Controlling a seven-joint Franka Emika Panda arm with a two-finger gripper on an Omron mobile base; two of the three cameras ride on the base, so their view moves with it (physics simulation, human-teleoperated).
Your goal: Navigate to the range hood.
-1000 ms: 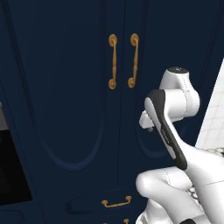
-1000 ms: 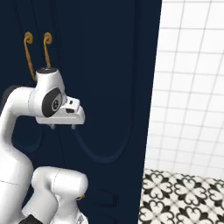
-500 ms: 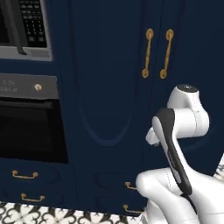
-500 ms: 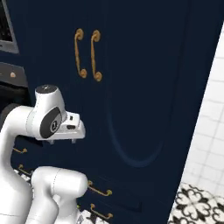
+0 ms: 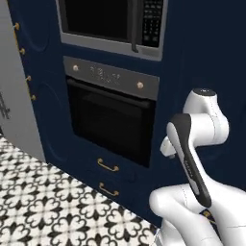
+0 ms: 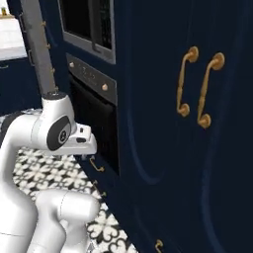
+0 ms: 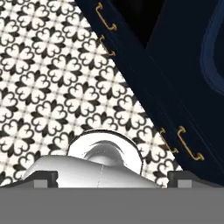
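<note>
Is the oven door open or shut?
Shut. The oven door lies flat against its dark blue cabinet front, with no gap showing around it.

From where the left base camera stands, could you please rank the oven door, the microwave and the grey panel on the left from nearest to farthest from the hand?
1. Oven door: just left of the hand, level with it.
2. Microwave: above the oven, up and left.
3. Grey panel: at the far left edge.
</note>
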